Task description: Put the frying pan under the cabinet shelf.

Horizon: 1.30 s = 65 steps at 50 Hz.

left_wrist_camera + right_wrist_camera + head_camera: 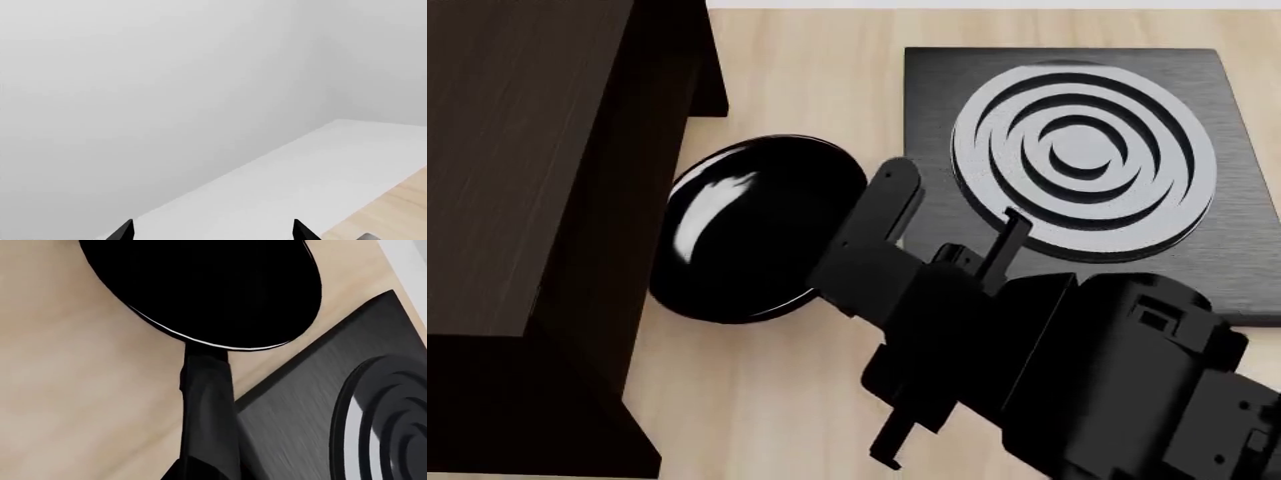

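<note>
The frying pan (754, 230) is round, glossy and black, and lies on the wooden table right beside the side of the dark brown cabinet shelf (521, 170). In the right wrist view the frying pan (207, 285) shows its thin bright rim, and its long black handle (207, 405) runs straight into my right gripper (200, 469), which is shut on it. My right arm (1028, 360) hides the handle from the head camera. My left gripper (213, 231) is open with nothing between its tips, and it faces a white wall away from the pan.
A square black plate with concentric grey rings (1081, 150) lies on the table to the right of the pan, its corner close to the handle (313, 405). Bare light wood (801, 90) shows behind the pan. A white surface (300, 175) borders a wooden edge (400, 205).
</note>
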Tool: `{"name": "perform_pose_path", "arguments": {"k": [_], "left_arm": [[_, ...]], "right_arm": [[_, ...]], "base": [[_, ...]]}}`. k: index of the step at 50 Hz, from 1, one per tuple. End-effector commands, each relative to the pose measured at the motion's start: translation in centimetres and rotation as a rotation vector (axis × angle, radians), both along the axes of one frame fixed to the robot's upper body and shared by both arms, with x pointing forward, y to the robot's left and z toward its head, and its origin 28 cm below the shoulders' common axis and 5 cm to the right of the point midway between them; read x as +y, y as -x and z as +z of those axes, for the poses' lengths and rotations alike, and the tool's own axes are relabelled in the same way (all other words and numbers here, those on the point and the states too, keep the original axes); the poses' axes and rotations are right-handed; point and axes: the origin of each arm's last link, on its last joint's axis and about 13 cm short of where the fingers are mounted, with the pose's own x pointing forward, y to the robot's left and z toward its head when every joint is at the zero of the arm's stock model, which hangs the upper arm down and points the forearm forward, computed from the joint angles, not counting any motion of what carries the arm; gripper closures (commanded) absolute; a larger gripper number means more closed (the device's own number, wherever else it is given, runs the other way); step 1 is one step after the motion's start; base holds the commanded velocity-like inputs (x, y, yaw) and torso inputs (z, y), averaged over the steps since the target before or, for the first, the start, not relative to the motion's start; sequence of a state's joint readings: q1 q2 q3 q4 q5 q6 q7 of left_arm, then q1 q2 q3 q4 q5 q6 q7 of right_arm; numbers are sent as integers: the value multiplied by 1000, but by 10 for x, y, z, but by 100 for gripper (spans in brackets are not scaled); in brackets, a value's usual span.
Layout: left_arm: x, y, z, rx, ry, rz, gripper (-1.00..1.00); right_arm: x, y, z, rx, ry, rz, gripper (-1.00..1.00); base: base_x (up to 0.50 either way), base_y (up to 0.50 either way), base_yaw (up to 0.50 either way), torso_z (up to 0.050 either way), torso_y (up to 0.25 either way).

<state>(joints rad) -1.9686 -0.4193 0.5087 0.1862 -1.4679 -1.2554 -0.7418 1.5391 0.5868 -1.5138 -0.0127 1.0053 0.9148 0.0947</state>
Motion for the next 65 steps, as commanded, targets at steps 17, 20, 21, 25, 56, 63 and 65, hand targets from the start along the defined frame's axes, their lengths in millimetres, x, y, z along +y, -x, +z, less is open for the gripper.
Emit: {"name": "perform_pose_path", "arguments": {"k": [17,20,21,25,56,63,65], "left_arm": [[1,-1,-2,0,1,10,-100],[1,-1,-2,-1,1,13,-100],[2,-1,-3,-1,-2,18,-100],[3,-1,-3,0,-2,25,-100],[7,-1,-6,2,5,41,-100],[9,0,-7,6,6,50,-100],[9,1,-9,7,1,53,-100]], "right_arm": [[33,-1,-7,108,-98,138,100],[35,-4,-9,114,-107,144,100],[36,-6,-11,119,-114,148,100],[40,-10,-17,134,-129,159,100],[69,-7,-32,235,-209,269,100],[74,-18,-35,237,-227,291,100],[75,-24,-38,224,-221,293,100]], "base": [[0,1,3,0,0],[0,1,3,0,0],[0,0,4,0,0],[0,2,3,0,0],[0,1,2,0,0],[0,1,2,0,0],[0,0,2,0,0]]}}
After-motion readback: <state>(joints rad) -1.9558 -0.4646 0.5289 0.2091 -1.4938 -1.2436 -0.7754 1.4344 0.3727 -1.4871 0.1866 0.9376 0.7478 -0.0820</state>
